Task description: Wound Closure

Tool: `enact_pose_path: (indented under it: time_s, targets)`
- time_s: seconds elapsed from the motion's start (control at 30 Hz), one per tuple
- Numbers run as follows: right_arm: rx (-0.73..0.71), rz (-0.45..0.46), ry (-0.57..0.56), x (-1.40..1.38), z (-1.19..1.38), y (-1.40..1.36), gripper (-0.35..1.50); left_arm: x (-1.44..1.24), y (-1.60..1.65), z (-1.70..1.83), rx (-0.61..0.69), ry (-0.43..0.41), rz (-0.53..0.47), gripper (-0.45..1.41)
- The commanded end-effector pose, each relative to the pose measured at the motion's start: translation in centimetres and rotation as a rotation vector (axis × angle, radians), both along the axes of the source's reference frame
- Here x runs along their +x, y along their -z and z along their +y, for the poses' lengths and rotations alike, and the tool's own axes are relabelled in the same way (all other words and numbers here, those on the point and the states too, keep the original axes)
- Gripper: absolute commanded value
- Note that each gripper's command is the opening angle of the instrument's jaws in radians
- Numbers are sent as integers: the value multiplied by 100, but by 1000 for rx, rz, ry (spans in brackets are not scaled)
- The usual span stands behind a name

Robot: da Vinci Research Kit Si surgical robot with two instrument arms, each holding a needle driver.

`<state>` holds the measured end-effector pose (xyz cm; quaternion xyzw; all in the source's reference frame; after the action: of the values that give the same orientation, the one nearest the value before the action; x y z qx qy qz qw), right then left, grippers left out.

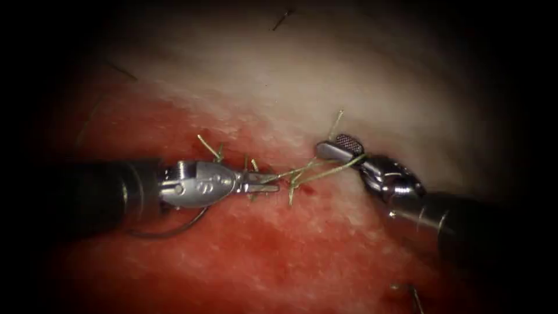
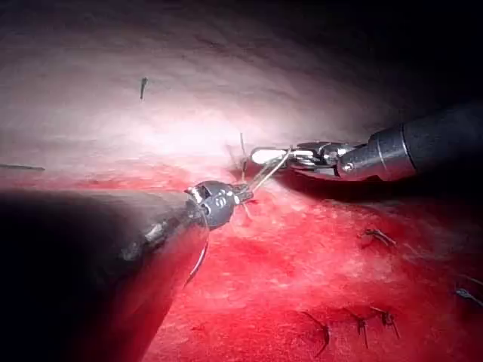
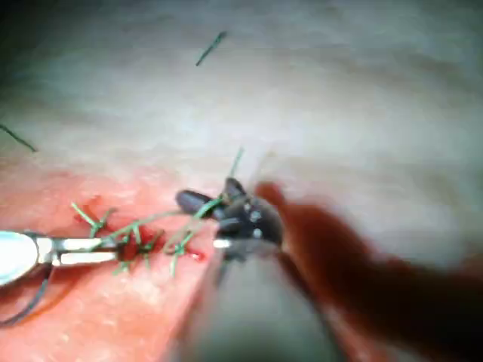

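Left tool (image 1: 268, 186): jaws closed on the thread (image 1: 314, 170), tips lying low and level over the tissue (image 1: 279, 75). Same grip seen from the right wrist view (image 3: 113, 247) and, end-on, from the left wrist view (image 2: 243, 194).

Right tool (image 1: 340, 146): jaws parted, thread passing between them; upper jaw's ridged face turned up. I cannot tell whether thread is pinched or only lies across. Seen also at (image 2: 275, 157) and (image 3: 207, 202).

Between the two tips: two thread strands run nearly straight, from the left tool's tips up to the right tool's jaws, crossing a knot (image 1: 293, 183) that sits on the tissue just ahead of the left tips. Little room between the tools; the knot takes the gap.

Cut ends (image 1: 209, 148) stick up just behind and beside the left jaws, over the stitched line. One more end rises past the right tool's jaws.

Needle (image 1: 174, 229): a dark curve lying under the left tool's wrist, held by the left tool; whether its point is in the tissue I cannot tell.

Red fluid (image 1: 261, 261) covers the tissue on the near side of both tools; the far side is pale and bare, with open room. Older stitches (image 2: 362, 320) lie close together.
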<state>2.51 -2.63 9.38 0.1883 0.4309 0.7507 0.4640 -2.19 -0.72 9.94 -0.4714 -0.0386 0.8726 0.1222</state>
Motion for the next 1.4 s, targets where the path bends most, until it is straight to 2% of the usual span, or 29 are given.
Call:
enact_pose_path:
  time_s: [0.03,0.27,0.4,0.5,0.63,0.7,0.73,0.77,0.83,0.97,1.23,1.4]
  targets:
    - [4,13,-1,11,1,-12,124,-5,-6,-1,1,-3,1,-45]
    - [26,44,-5,29,13,-31,126,-2,-5,-2,1,-6,-1,-45]
    - [25,48,-7,28,12,-45,126,5,-4,-4,4,-16,-1,-45]
    - [24,51,-4,28,12,-47,124,7,-5,-4,3,-16,1,-45]
    - [13,44,8,27,15,-38,113,6,-5,-5,2,-16,1,-45]
    - [18,41,4,28,15,-32,54,6,-5,-5,1,-14,4,-45]
    - [4,22,23,29,15,-31,3,6,-6,-4,1,-14,4,-45]
    - [-31,-8,51,29,14,-31,-35,7,-6,-4,2,-16,5,-45]
    - [-68,-101,92,31,12,-30,-35,7,-6,-4,2,-16,5,-45]
    - [-155,-113,105,33,11,-28,-35,12,-12,5,1,-12,12,-45]
    - [-274,-107,105,24,9,2,-35,42,-69,47,-26,77,104,-45]
    - [-319,-124,118,30,3,24,-35,49,-99,69,-54,108,176,-45]
